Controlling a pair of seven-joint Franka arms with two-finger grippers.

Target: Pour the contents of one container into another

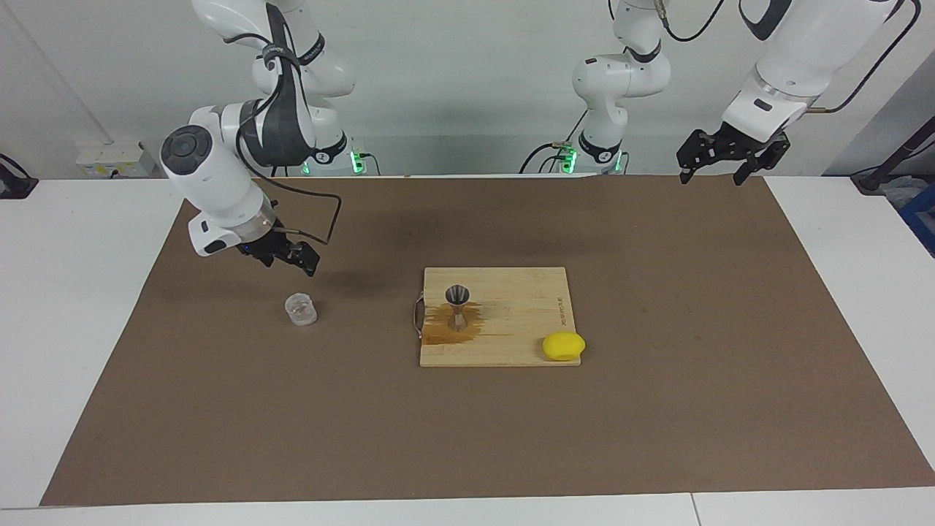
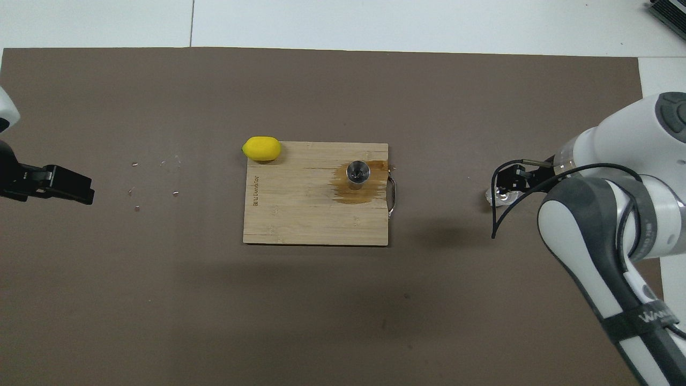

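Note:
The clear glass cup point(image 1: 301, 309) stands upright on the brown mat toward the right arm's end of the table. My right gripper point(image 1: 305, 263) hangs in the air a little above it, open, holding nothing and apart from it. In the overhead view the right gripper point(image 2: 504, 181) covers most of the glass cup point(image 2: 494, 198). The metal jigger point(image 1: 457, 305) stands upright on the wooden board point(image 1: 518, 292), in a brown wet stain point(image 2: 356, 193). My left gripper point(image 1: 712, 175) waits open and raised over the mat's edge next to its base.
A yellow lemon point(image 1: 563, 345) lies at the board's corner, farther from the robots than the jigger. A metal handle point(image 2: 393, 195) sticks out of the board's side facing the cup. A few droplets point(image 2: 155, 177) speckle the mat near the left gripper point(image 2: 72, 186).

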